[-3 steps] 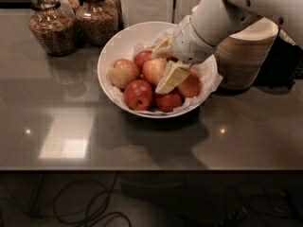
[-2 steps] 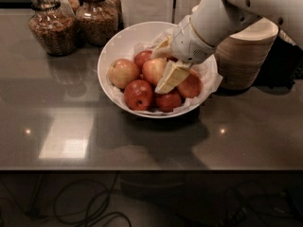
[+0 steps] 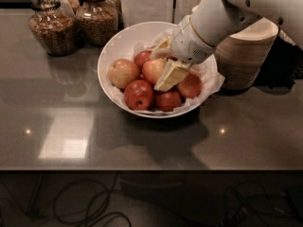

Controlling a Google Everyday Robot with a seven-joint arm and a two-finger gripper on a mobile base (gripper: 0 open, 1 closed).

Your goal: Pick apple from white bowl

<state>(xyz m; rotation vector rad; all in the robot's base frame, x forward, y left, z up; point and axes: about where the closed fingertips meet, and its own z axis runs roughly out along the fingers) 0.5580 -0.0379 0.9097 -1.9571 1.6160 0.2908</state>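
Gripper (image 3: 160, 71) sits in the white bowl (image 3: 106, 56) at the pale middle apple (image 3: 149, 70), clamped or not we cannot tell; we judge the grasp underway, needing a firm hold before lifting straight up.

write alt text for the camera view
The robot arm's tool is down in the white bowl among red apples on a grey counter. Behind the bowl stand glass jars and stacked beige bowls.

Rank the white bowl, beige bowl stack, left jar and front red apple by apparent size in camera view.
White bowl, beige bowl stack, left jar, front red apple. Stack and jar close, both partly hidden. Gripper sits inside the bowl.
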